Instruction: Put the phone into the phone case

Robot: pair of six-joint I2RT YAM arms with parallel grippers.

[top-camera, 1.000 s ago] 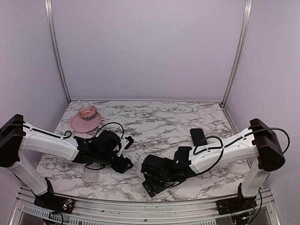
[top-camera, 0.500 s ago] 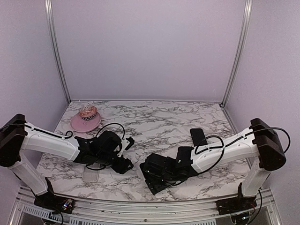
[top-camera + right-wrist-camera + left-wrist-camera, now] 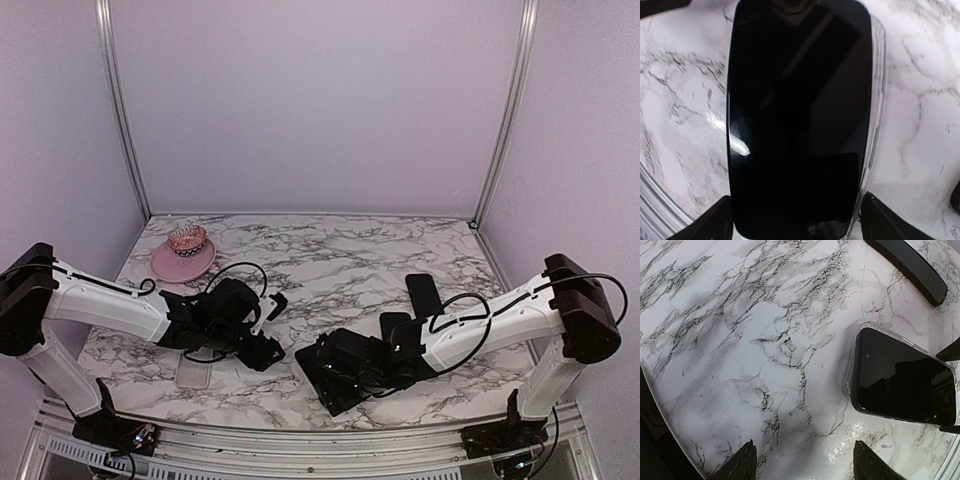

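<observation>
Well, from my console I see a white marble worktop (image 3: 340, 250) with grey veins, closed in by plain lilac walls (image 3: 320, 100) and two aluminium posts (image 3: 120, 110) at the far corners.

I count two arms, three dark phone-like slabs, two clear cases, one pink plate (image 3: 160, 266) and one small patterned bowl (image 3: 187, 238) sitting on that plate at the far left corner.

The phone (image 3: 800, 115) I care about lies flat, screen up, at the middle of the near edge. It is glossy black with rounded corners and its display is dark. It rests in a clear case (image 3: 879, 75), whose see-through rim shows wider along one long side than the other. I cannot tell whether it is fully seated.

The right gripper (image 3: 800, 221) straddles one end of it, a finger close against each long edge. I cannot tell whether they press on it.

The left gripper (image 3: 806, 464) hangs just beside it, fingers spread over bare marble with nothing between them.

The other two dark slabs lie toward the right edge, and the second clear case (image 3: 192, 372) sits at the near edge on the left.
</observation>
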